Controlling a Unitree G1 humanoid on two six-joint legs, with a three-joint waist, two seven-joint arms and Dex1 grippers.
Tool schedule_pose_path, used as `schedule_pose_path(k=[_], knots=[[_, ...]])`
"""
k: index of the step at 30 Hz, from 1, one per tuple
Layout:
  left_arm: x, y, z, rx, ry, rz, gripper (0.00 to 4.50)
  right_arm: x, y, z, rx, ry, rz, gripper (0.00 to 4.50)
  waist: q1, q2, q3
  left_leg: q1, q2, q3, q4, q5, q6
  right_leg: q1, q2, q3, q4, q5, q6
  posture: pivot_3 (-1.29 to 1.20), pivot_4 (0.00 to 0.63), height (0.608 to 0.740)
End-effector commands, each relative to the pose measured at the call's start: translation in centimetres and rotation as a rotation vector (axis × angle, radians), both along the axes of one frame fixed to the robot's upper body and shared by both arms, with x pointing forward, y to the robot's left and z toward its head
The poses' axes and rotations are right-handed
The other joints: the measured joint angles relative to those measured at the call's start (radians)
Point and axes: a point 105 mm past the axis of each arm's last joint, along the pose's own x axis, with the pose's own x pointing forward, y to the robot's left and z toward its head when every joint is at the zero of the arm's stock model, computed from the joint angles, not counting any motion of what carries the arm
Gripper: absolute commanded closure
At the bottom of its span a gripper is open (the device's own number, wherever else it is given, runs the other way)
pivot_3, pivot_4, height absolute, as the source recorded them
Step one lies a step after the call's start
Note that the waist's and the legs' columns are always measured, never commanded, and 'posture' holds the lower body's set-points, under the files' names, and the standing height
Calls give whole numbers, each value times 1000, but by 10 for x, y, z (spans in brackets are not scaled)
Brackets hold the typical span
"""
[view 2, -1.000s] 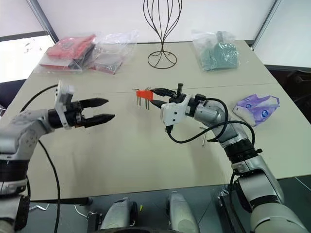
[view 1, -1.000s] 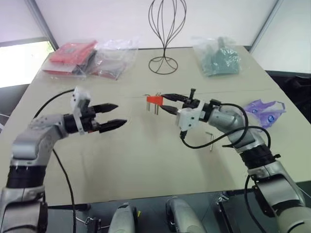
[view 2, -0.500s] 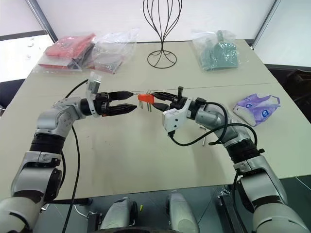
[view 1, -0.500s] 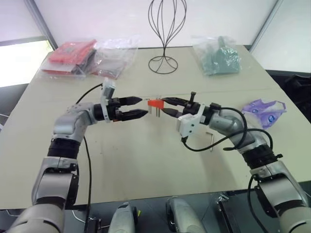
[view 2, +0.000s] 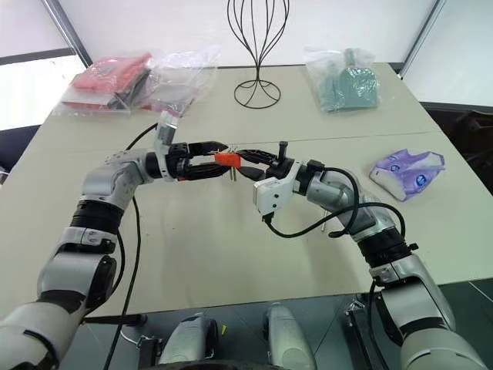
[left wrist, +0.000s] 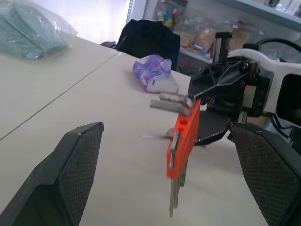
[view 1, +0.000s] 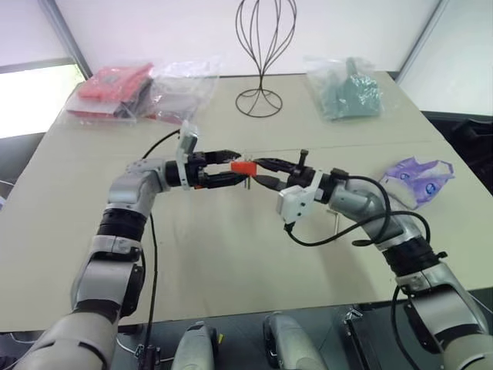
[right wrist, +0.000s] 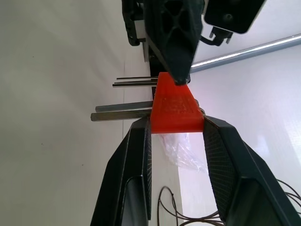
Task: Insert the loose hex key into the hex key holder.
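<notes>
My right gripper [view 1: 260, 170] is clamped on the holder [view 1: 243, 166], held in the air above the bench [view 1: 231, 254] with its short keys hanging down. My left gripper [view 1: 231, 167] points straight at it, jaws wide and straddling the block without contact. The loose key [view 1: 334, 221] lies flat on the bench near my right forearm, well apart from both grippers. I judge the right arm nearer. A purple packet [view 1: 420, 176] lies beyond.
</notes>
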Motion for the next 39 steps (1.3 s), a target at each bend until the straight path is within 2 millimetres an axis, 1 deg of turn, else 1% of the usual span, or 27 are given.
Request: schedule_pose_path(k=[1,2,3,4,7,8,10,11,17,18,31,32,33,35,36,37,39], knots=[[1,-1,14,-20,-54,-10,0,-7,5,13,27,-47,29,3496,-1,0,0,0,0,0,0,0,0,0,0,0,0,0,0,0,150,740],[0,-3,13,-8,-59,-25,0,-8,5,12,28,-45,29,3496,-1,0,0,0,0,0,0,0,0,0,0,0,0,0,0,0,150,740],[-1,-4,12,1,-61,-35,552,-8,6,12,30,-45,29,3496,-1,0,0,0,0,0,0,0,0,0,0,0,0,0,0,0,150,740],[-3,-5,10,13,-61,-47,830,-8,6,13,33,-47,29,3496,-1,0,0,0,0,0,0,0,0,0,0,0,0,0,0,0,150,740],[-4,-5,6,26,-56,-55,2337,-8,7,14,37,-52,28,3496,-1,0,0,0,0,0,0,0,0,0,0,0,0,0,0,0,150,740],[-4,-5,6,27,-54,-57,2967,-8,7,14,38,-54,28,3496,-1,0,0,0,0,0,0,0,0,0,0,0,0,0,0,0,150,740],[-4,-5,5,33,-52,-62,3955,-8,7,14,39,-56,28,3496,0,0,0,0,0,0,0,0,0,0,0,0,0,0,0,0,150,740],[-5,-5,4,36,-49,-66,4306,-9,8,14,38,-57,29,3496,0,0,0,0,0,0,0,0,0,0,0,0,0,0,0,0,150,740],[-4,-7,3,36,-54,-62,4306,-9,8,14,36,-62,31,3496,-1,0,0,0,0,0,0,0,0,0,0,0,0,0,0,0,150,740],[-3,-7,3,36,-56,-62,4409,-9,8,15,36,-62,31,3496,-1,0,0,0,0,0,0,0,0,0,0,0,1,0,0,0,150,740],[1,-7,-1,46,-70,-27,4409,-8,4,11,38,-38,13,3496,0,0,0,0,0,0,1,0,0,0,0,0,1,0,0,0,150,740],[1,-6,-1,45,-71,-25,4500,-7,4,10,42,-16,8,2466,0,0,0,0,0,0,1,0,0,0,0,0,1,0,0,0,150,740],[1,-6,-1,45,-72,-23,4500,-6,2,8,36,-1,-6,2154,-1,0,0,0,0,0,1,0,0,0,0,0,1,0,0,0,150,740],[2,-5,-1,46,-72,-20,4500,-5,0,5,20,9,-17,1132,0,0,0,0,0,-1,1,0,0,0,0,0,1,0,0,0,150,740],[2,-4,-1,46,-73,-19,4500,-5,-1,5,17,8,-21,505,0,0,0,0,0,-1,1,0,0,0,0,0,1,0,0,0,150,740],[2,-4,-1,48,-73,-17,4500,-4,-3,5,14,4,-27,57,0,0,0,0,0,-1,1,0,0,0,0,0,1,0,0,0,150,740],[1,-2,-2,52,-73,-15,4500,-3,-9,5,4,3,-55,16,0,0,0,0,0,0,1,0,0,0,0,0,1,0,0,0,150,740]])
